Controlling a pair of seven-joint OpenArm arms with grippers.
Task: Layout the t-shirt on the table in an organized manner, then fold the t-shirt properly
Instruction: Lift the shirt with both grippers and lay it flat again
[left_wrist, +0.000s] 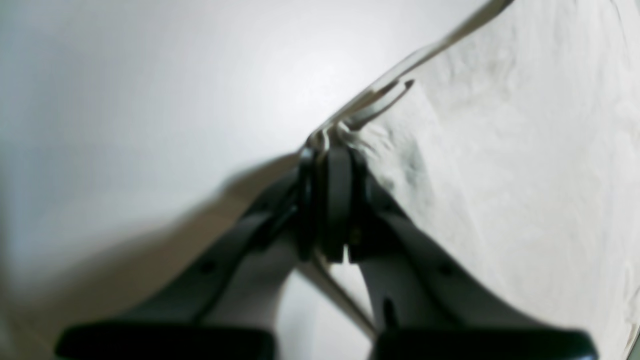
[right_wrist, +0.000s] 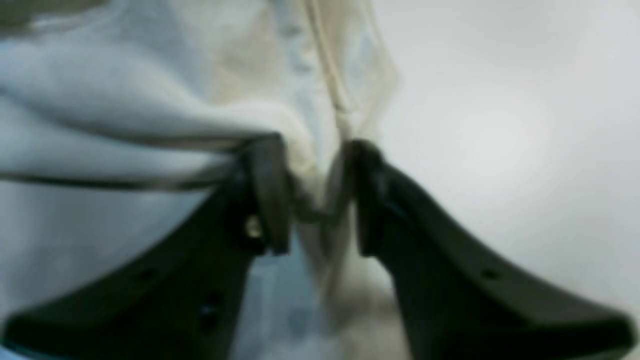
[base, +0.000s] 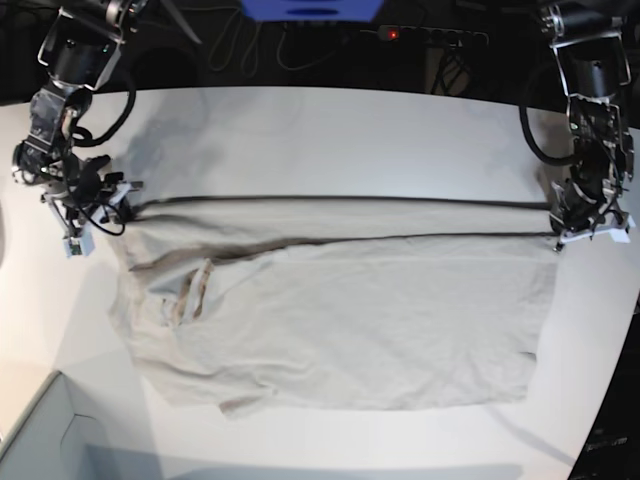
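The left pincer (left_wrist: 327, 200) clamps the wrinkly grey-beige cloth t-shirt (base: 340, 320) at its 3 o'clock edge, the right pincer (right_wrist: 315, 200) narrowing on its 9 o'clock edge, apparently stretching it taut over the white table (base: 330, 130).

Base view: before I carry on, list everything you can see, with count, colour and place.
t-shirt: one, light grey-beige, spread across the middle of the table, far edge stretched between the two arms.
table: one, white, under everything.
box corner: one, pale, near left corner.
power strip: one, dark with a red light, behind the table.
cables: several, dark, behind the table.
left end effector: one, black, view's right, shut on the shirt edge.
right end effector: one, black, view's left, at the shirt's other far corner.
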